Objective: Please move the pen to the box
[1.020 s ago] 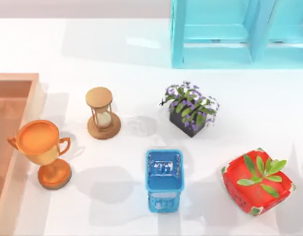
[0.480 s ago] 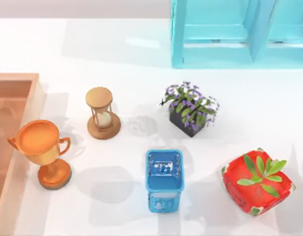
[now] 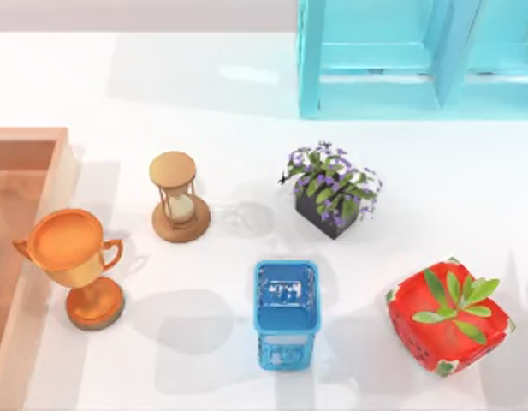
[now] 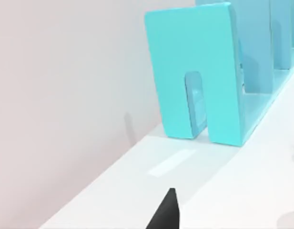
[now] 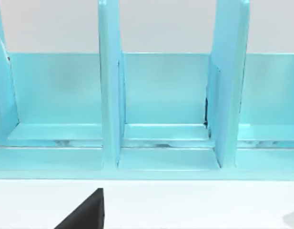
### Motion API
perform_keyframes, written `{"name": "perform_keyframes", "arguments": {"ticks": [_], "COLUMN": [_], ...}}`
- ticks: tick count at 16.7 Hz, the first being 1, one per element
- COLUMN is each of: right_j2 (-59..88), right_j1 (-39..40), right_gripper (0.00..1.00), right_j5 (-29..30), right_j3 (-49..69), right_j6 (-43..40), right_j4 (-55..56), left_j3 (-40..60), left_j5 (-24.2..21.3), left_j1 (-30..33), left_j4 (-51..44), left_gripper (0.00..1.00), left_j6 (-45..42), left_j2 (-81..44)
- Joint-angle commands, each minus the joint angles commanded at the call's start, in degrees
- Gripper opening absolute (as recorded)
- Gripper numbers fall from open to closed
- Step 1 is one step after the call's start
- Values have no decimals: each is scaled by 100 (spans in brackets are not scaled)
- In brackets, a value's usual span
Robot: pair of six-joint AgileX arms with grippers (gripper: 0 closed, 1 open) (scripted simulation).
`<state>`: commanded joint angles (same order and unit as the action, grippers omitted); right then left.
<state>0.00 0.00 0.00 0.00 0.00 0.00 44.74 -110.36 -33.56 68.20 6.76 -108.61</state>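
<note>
Though checked against a second ago, no shift on table (image 3: 229, 94), no progress toward box (image 3: 24, 141) at left edge; cannot tell opening or hold of left gripper (image 4: 167, 211), right gripper (image 5: 89, 211).

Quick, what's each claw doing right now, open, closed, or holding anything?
Left claw: cannot be told.
Right claw: cannot be told.

The top view looks straight down on the white worktop (image 3: 204, 86) from well above, taking in the turquoise rack (image 3: 375, 60) along the far edge. The left wrist view sits low over the worktop, facing the rack's end panel (image 4: 194, 71) obliquely. The right wrist view faces the rack's compartments (image 5: 161, 95) head-on from nearby. All three views share the rack.
</note>
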Motion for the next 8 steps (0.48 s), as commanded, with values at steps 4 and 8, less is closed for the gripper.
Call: {"name": "perform_keyframes", "arguments": {"ticks": [4, 8], "right_j2": [0, 0], "right_j1": [0, 0], "right_gripper": [100, 100], "right_j5": [0, 0], "right_j3": [0, 0], "right_j6": [0, 0], "right_j4": [0, 0], "left_j3": [0, 0], "left_j5": [0, 0], "left_j1": [0, 0], "left_j4": [0, 0], "left_gripper": [100, 100], "left_j6": [0, 0], "left_j2": [0, 0]}}
